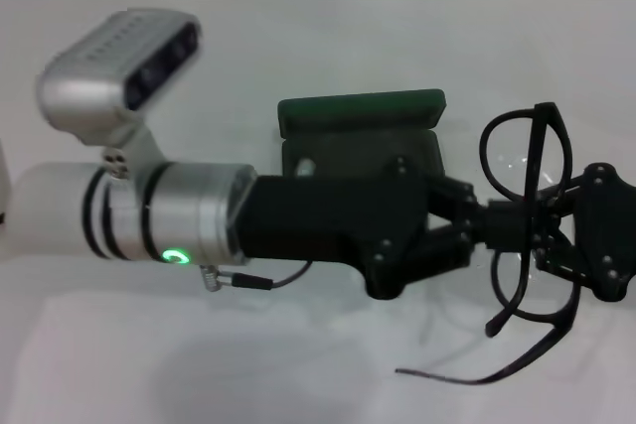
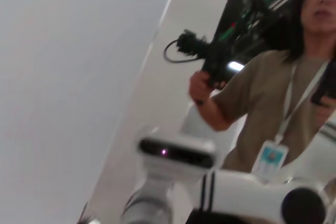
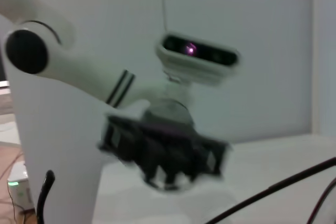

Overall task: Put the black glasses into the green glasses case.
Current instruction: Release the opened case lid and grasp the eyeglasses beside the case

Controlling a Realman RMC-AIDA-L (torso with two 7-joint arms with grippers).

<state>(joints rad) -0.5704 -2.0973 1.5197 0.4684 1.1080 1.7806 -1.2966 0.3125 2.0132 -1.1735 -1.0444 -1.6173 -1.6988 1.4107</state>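
Note:
The black glasses (image 1: pixel 527 208) hang in the air at the right of the head view, lenses on edge, one temple arm trailing down toward the table. My left gripper (image 1: pixel 517 221) reaches across from the left and is shut on the frame near its middle. My right gripper (image 1: pixel 553 233) meets the glasses from the right side, touching the same part of the frame. The green glasses case (image 1: pixel 360 112) lies open on the table behind my left gripper, lid up, its base partly hidden by the gripper body. The temple arms (image 3: pixel 273 187) show as thin black lines in the right wrist view.
The white table (image 1: pixel 298 364) runs all around. My left arm's silver wrist and camera (image 1: pixel 119 57) lie over the table's left part. A person (image 2: pixel 273 93) holding a black device stands beyond the table in the left wrist view.

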